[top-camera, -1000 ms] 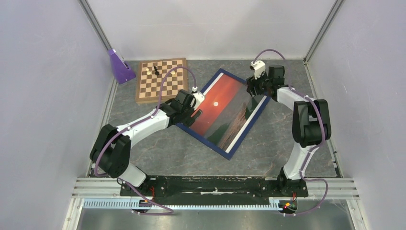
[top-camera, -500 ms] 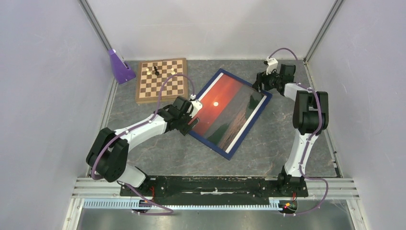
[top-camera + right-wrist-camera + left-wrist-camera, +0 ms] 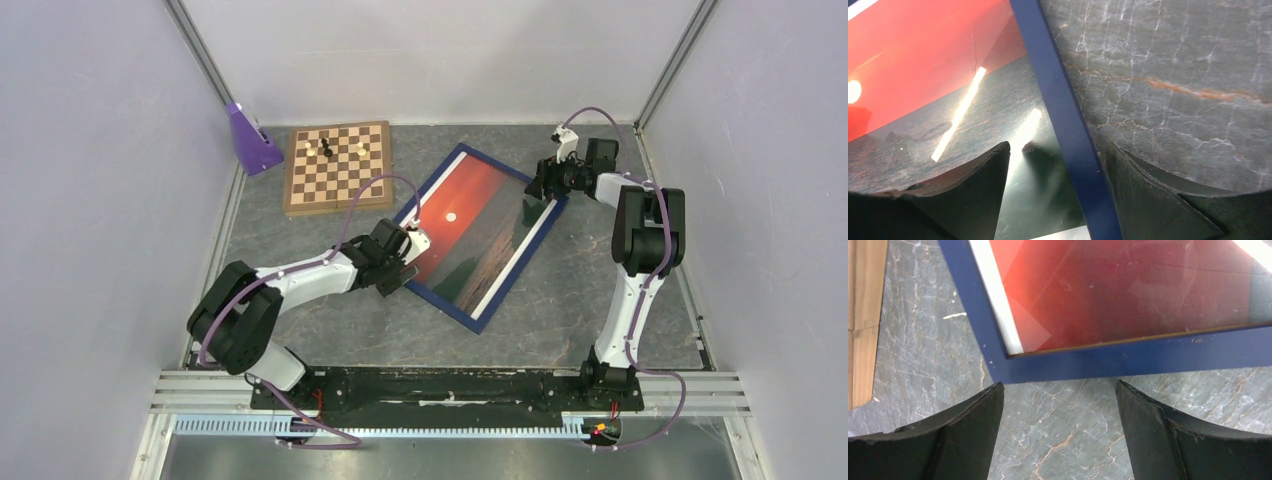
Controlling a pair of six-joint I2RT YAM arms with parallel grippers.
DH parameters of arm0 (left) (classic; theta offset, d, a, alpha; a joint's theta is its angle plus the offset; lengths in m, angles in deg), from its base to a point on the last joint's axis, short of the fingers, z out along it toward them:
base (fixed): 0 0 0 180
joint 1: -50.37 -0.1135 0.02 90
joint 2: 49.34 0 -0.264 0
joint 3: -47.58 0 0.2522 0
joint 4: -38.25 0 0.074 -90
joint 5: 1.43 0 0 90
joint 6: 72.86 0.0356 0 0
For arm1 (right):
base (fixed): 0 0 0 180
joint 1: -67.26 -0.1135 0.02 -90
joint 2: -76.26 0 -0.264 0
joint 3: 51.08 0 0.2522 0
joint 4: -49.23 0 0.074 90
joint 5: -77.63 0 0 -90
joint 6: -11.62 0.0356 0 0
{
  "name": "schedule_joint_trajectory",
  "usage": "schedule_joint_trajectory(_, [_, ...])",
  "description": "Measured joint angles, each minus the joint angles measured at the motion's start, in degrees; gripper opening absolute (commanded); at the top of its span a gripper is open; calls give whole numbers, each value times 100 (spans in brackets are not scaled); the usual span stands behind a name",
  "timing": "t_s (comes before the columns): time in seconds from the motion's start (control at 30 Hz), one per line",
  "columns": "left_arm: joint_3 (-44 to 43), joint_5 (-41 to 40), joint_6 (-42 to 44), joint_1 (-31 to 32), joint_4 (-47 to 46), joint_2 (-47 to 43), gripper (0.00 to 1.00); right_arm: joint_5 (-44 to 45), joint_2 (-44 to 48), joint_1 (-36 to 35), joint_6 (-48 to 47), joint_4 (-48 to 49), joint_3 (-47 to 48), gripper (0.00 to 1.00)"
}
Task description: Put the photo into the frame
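The frame [image 3: 521,262] lies face up and slanted in the middle of the table, dark blue front showing. The photo [image 3: 465,225] sits inside it, red-orange sky, small white sun, dark sea. My left gripper [image 3: 403,272] is at the frame's near left corner, open. In the left wrist view its fingertips [image 3: 1059,384] stand over bare stone just short of the blue rail [image 3: 1128,357] and the red print [image 3: 1128,290]. My right gripper [image 3: 543,185] is at the far right edge, open. Its jaws [image 3: 1057,145] straddle the blue rail [image 3: 1058,100], one finger above the photo [image 3: 923,60], one above the table.
A chessboard [image 3: 337,166] with a few pieces lies at the back left. A purple wedge-shaped object [image 3: 250,140] stands in the back left corner. A pale wooden edge [image 3: 863,315] shows at the left of the left wrist view. Walls close in both sides and the back.
My left gripper drew back off the photo toward the near left, to the frame's corner. My right gripper moved down at the far right edge and opened wider.
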Motion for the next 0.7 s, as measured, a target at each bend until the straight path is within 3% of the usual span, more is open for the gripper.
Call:
schedule_joint_trajectory(0.13, [-4,-243,144,133,-295,245,88,-90,0,15,-201,-214,0,65])
schedule_joint_trajectory(0.4, [-164,-627,339,221,-522,505,88,-326,90,254,-861,-435,-203,62])
schedule_joint_trajectory(0.7, [-343,-966,599,466,-529,737,88,-431,1154,920,-1945,-1554,-1366,59])
